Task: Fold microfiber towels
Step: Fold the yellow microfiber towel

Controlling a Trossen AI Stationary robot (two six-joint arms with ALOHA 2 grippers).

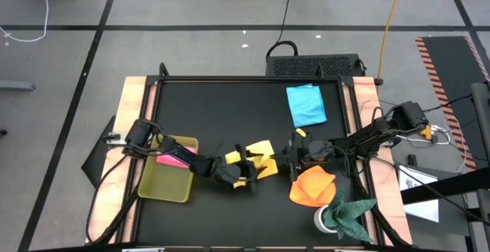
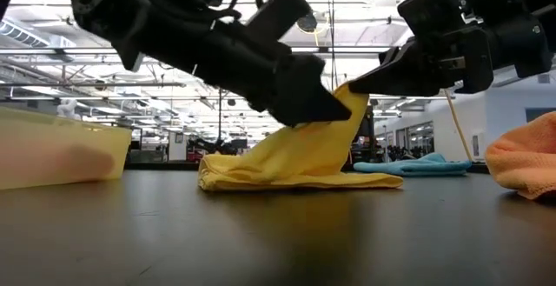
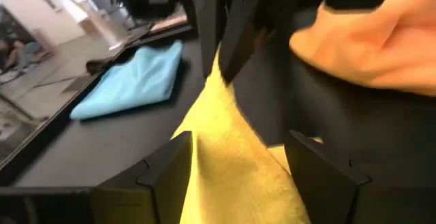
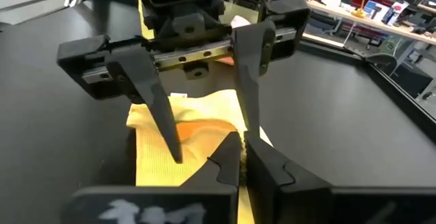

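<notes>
The right gripper (image 4: 242, 157) pinches a raised edge of the soft yellow microfiber towel (image 2: 300, 160). Just beside it, the left gripper (image 4: 204, 108) straddles the towel, fingers wide and empty. Best carry the edge squarely across, keeping corners matched.

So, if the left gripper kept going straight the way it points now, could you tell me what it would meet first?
Probably the right gripper, shut on the yellow towel. The open left gripper straddles that towel, pointing right at it; depth is unclear.

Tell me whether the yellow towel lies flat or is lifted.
Partly lifted: the shut right gripper pinches the yellow towel at one edge, raising a peak, while its remainder rests bunched on the table.
</notes>
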